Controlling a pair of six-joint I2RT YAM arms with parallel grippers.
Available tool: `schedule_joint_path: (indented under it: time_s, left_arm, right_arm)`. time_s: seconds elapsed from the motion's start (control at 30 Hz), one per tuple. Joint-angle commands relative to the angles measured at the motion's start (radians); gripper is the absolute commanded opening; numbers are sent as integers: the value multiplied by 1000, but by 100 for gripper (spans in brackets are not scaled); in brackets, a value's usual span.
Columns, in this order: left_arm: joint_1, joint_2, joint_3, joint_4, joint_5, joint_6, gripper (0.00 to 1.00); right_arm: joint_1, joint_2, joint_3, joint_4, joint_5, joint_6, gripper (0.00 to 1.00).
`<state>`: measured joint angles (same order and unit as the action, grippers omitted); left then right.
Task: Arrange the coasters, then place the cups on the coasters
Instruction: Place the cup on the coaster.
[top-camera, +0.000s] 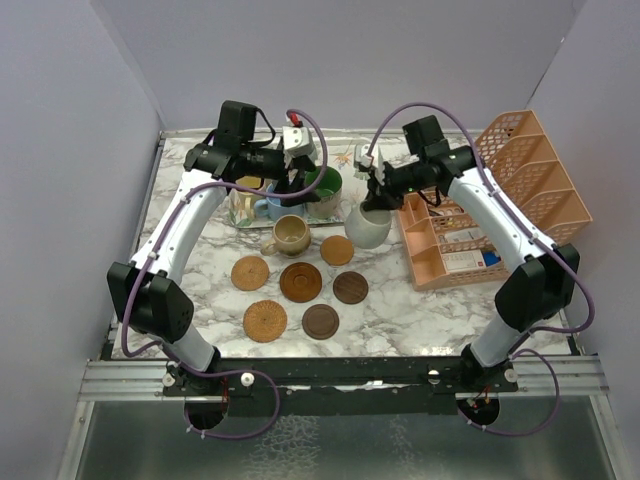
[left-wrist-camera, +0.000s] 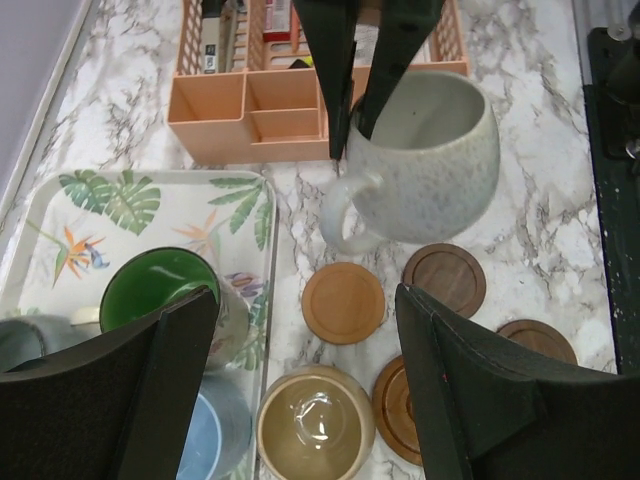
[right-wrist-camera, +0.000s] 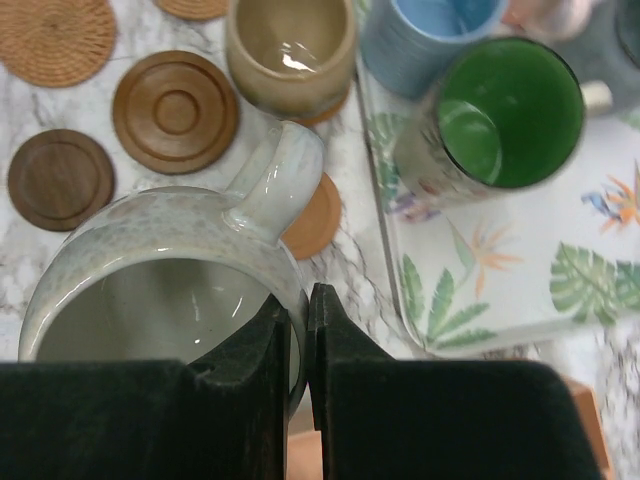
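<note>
My right gripper (right-wrist-camera: 300, 300) is shut on the rim of a cream-white cup (top-camera: 368, 226), held just right of a light wood coaster (top-camera: 337, 249). From the right wrist, that cup (right-wrist-camera: 170, 270) overlaps the coaster (right-wrist-camera: 318, 218). Several more coasters (top-camera: 300, 281) lie in front, two of them woven (top-camera: 265, 320). A tan cup (top-camera: 290, 236) stands by them. My left gripper (left-wrist-camera: 305, 300) is open and empty above the tan cup (left-wrist-camera: 315, 425) and the tray's edge. Green (top-camera: 323, 185), light blue (top-camera: 281, 200) and yellow (top-camera: 250, 186) cups sit on the tray.
The leaf-patterned tray (top-camera: 338, 207) lies at the back centre. An orange mesh file rack (top-camera: 500, 190) fills the right side, close behind my right arm. The table's raised edges run along the left and back.
</note>
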<state>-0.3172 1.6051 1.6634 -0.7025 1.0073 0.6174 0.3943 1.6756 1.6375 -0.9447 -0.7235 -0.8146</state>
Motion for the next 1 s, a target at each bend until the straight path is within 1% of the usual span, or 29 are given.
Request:
schedule_joint_path:
  time_s: [0.0,0.07,0.13,0.37,0.5,0.6,0.67,0.7,0.8,0.9,0.97]
  left_arm:
    - [-1,8,-9,-87,159,146,76]
    - [-4,12,-18,-116,186,180,76]
    - [-11,15,-21,-175,201,244,76]
    - [-55,20,-30,-377,176,455,76]
    - [-74,26,-56,-395,180,486,75]
    - [-89,45,-55,-396,206,487,71]
    - [-99,62,-45,-396,216,484,67]
    - [-102,70,-41,-396,220,481,63]
    - [-109,85,-30,-401,233,473,47]
    - [-110,105,-24,-406,251,473,34]
    - [-109,112,-24,-408,260,475,23]
  right_arm:
    - [104,-64,63,-47,-71,-72,1]
    - [145,-63,78,-58,-62,-80,1]
    - [169,-56,98,-73,-58,-91,1]
    - [210,-35,142,-105,-26,-130,1]
    - [217,-30,153,-108,-33,-140,1]
    - [223,-26,156,-101,-40,-139,1]
    - [225,-25,153,-97,-41,-137,1]
    - [226,-24,149,-95,-41,-136,1]
    - [227,-31,133,-79,-34,-128,1]
    - [227,-37,107,-57,-22,-122,1]
    - [227,-39,89,-45,-12,-114,1]
